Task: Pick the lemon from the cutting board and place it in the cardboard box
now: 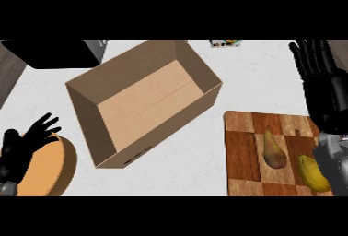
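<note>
My right hand (314, 57) stands at two o'clock of the counter (252, 73), fingers straight and spread apart, pointing toward twelve o'clock, holding nothing. Its forearm runs down the view's right edge and crosses the right side of the cutting board (245, 152).

The cutting board, a checkered wooden slab, lies at four o'clock. On it, the lemon (312, 174), a yellow elongated fruit, rests near the board's five o'clock corner, just beside my right forearm; whether they touch, I cannot tell. A brownish-green pear-shaped fruit (273, 151) lies near the lemon's ten o'clock side, apart from it.

The cardboard box (146, 99) sits open at the counter's centre, turned at an angle, its long axis running from eight to two o'clock. It is apart from the board.

My left hand (24, 145) shows at eight o'clock, fingers relaxed and apart, over a round wooden object (51, 168). A dark object (54, 53) lies at eleven o'clock, behind the box.
</note>
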Controlling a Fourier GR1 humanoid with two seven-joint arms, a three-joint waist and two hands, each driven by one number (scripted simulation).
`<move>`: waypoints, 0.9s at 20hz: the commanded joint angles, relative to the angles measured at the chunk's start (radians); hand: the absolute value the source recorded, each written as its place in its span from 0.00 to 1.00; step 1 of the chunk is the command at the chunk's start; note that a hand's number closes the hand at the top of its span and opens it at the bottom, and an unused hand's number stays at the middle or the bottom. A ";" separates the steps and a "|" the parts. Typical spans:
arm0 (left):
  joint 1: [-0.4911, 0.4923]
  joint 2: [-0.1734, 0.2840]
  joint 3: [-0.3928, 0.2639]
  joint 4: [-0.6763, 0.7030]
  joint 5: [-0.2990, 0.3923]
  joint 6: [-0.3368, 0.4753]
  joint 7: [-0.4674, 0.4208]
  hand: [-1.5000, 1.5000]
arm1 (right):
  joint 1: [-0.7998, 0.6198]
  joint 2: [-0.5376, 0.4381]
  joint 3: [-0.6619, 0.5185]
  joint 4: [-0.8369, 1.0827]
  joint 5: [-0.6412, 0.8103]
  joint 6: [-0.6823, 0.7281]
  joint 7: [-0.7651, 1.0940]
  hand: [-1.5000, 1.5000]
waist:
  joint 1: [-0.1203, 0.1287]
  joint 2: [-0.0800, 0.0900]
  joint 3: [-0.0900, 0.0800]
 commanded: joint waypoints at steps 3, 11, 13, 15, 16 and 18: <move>-0.050 0.029 0.033 -0.015 -0.085 0.088 -0.050 0.50 | 0.202 -0.068 -0.015 0.041 -0.213 0.346 -0.125 0.00 | -0.012 0.002 -0.022; -0.053 0.035 0.051 -0.025 -0.118 0.135 -0.090 0.50 | 0.383 -0.341 0.063 0.174 0.109 0.619 -0.531 0.00 | -0.020 0.012 -0.015; -0.061 0.022 0.041 -0.010 -0.126 0.141 -0.092 0.50 | 0.422 -0.320 0.000 0.269 -0.033 0.707 -0.649 0.00 | -0.032 0.016 -0.014; -0.045 0.013 0.037 -0.038 -0.116 0.133 -0.112 0.50 | 0.431 -0.344 -0.030 0.349 -0.034 0.796 -0.806 0.00 | -0.005 0.009 -0.015; -0.077 0.015 0.030 -0.019 -0.137 0.147 -0.082 0.50 | 0.434 -0.349 -0.026 0.398 -0.008 0.832 -0.878 0.00 | -0.009 0.013 -0.015; -0.091 0.011 0.026 -0.009 -0.138 0.138 -0.094 0.50 | 0.404 -0.397 -0.044 0.475 0.061 0.877 -1.013 0.00 | 0.005 0.012 -0.017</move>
